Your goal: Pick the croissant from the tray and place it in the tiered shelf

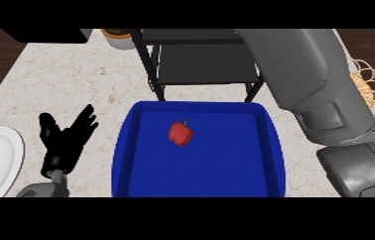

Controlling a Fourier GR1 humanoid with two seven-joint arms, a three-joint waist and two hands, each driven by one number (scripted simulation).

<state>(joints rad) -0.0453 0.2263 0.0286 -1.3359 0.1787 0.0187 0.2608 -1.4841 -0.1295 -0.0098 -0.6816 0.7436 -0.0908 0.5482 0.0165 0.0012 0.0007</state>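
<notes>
A: What is on the counter (81, 80)?

B: A blue tray (130, 140) in the middle near the lower edge, and behind it, touching or just beside its far rim, a black tiered shelf (201, 60) with dark levels.

A: Is the croissant in the tray?

B: No croissant shows there. The only thing in the tray is a red pepper (181, 133), lying a little left of the tray's middle, stem toward the shelf. I cannot see a croissant anywhere in the view.

A: And on the shelf?

B: The levels that show look bare of any pastry, though the right side is covered by the arm.

A: Which arm?

B: The right forearm (315, 90), large and grey, runs from the lower right up to the shelf's right side. Its robot hand is out of sight, so I cannot tell anything of it.

A: The left robot hand?

B: The left robot hand (66, 140) stands at the left of the tray, apart from it, fingers straight and spread, pointing up. It is open and holds nothing.

A: Anything else?

B: A white plate (9, 157) is cut by the left edge, near the left robot hand. A small pot (118, 37) stands at the far side, left of the shelf. At the right edge, behind the arm, something woven and tan (362, 88) shows; I cannot tell what it is.
</notes>
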